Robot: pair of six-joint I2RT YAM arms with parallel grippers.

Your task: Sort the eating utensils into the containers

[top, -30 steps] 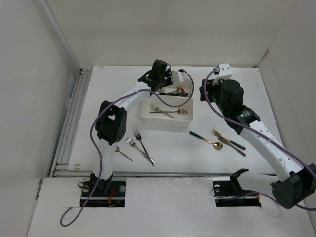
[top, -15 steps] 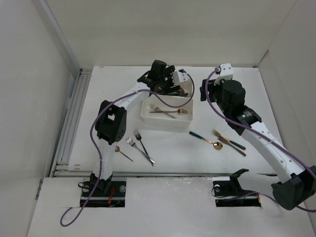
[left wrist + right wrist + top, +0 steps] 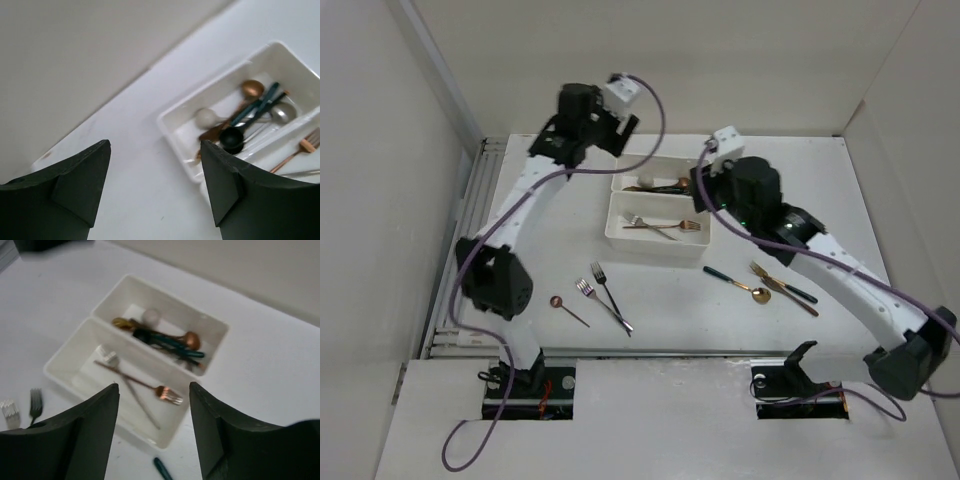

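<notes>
Two joined white containers lie mid-table: the far tray [image 3: 620, 184] [image 3: 172, 120] [image 3: 165, 290] and the near tray [image 3: 613, 232] [image 3: 52, 371]. Several spoons rest in the far one, among them a black spoon [image 3: 232, 137] and a copper spoon [image 3: 252, 88]. Forks lie in the near one, including a copper fork [image 3: 665, 226] [image 3: 167, 393]. My left gripper [image 3: 608, 135] [image 3: 155, 145] hangs high beyond the far tray's left end, open and empty. My right gripper [image 3: 700, 190] [image 3: 154, 386] hovers over the trays' right end, open and empty.
Loose utensils lie on the table: two forks [image 3: 603, 292] [image 3: 35, 401] and a small copper spoon [image 3: 567, 308] front left, a green-handled gold spoon [image 3: 735, 283] [image 3: 162, 467] and more pieces [image 3: 782, 287] front right. Walls stand close at left, back and right.
My left gripper, shut over the far tray a second ago, has opened and swung up and back-left. My right gripper has shifted left toward the trays.
</notes>
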